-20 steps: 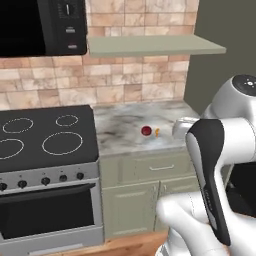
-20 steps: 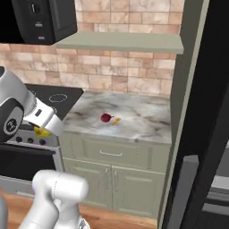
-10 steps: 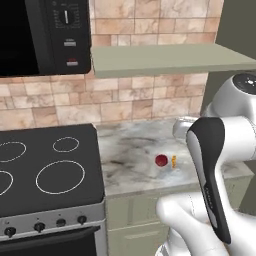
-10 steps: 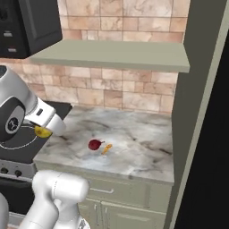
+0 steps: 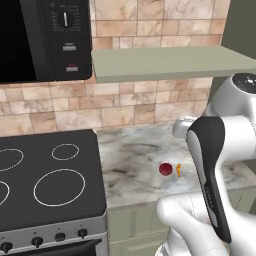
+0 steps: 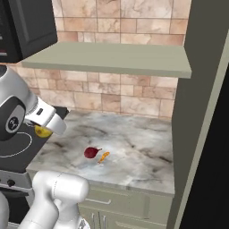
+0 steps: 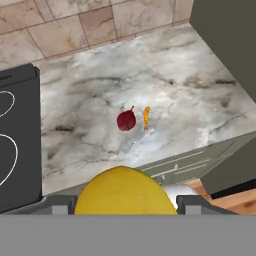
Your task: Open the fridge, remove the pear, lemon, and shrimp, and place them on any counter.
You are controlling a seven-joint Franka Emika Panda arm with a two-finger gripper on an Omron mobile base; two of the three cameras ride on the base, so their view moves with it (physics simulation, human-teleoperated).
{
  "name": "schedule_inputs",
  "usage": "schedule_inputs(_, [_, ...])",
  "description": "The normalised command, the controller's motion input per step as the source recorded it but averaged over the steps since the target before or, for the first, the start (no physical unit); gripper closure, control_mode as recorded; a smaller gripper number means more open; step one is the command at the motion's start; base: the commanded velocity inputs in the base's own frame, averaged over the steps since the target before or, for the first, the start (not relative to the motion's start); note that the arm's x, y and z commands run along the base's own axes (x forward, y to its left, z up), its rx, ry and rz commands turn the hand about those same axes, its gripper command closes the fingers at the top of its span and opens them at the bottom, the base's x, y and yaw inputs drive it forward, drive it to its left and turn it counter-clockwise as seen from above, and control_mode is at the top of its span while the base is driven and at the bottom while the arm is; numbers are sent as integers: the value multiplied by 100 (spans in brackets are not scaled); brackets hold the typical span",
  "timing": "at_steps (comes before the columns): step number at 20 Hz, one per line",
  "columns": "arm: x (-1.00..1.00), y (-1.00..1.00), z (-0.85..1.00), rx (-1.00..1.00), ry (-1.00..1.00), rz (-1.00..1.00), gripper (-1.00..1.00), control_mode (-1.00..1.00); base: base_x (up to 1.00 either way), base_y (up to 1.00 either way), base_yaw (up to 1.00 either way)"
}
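Observation:
In the hand view my gripper [image 7: 125,205] is shut on the yellow lemon [image 7: 122,192], which bulges up between the fingers. The right base view has the lemon [image 6: 42,131] under the gripper [image 6: 46,126], held above the seam between stovetop and counter. On the marble counter [image 7: 190,75] the dark-red pear [image 7: 126,120] and the thin orange shrimp [image 7: 146,118] lie side by side, apart from the gripper. Both base views show the pear [image 5: 165,169] [image 6: 91,152] and the shrimp [image 5: 179,170] [image 6: 103,156]. The black fridge [image 6: 217,179] stands at the far right.
The black stovetop [image 5: 45,185] with white rings borders the counter on the left. A microwave [image 5: 45,37] hangs above it, and a grey-green shelf [image 5: 170,60] juts out over the counter. A tall grey-green panel [image 6: 197,112] closes the counter's right side.
The whole picture has shifted: the base has driven closer to the counter, which now looms larger. The lemon has stayed in my gripper; pear and shrimp lie as before.

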Motion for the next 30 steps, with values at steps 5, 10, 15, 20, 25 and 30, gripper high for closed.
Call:
schedule_inputs(5, [0,0,0,0,0,0,100,100,0,0,0])
schedule_inputs(10, [6,7,-4,0,3,0,100,-100,0,0,0])
schedule_inputs(15, [59,31,-49,0,16,8,100,-100,0,0,0])
schedule_inputs(20, [76,20,-56,0,17,13,100,-100,0,0,0])
schedule_inputs(25, [84,3,-65,0,11,19,100,-100,0,0,0])
schedule_inputs(30, [83,9,-89,-2,0,13,100,-100,0,0,0])
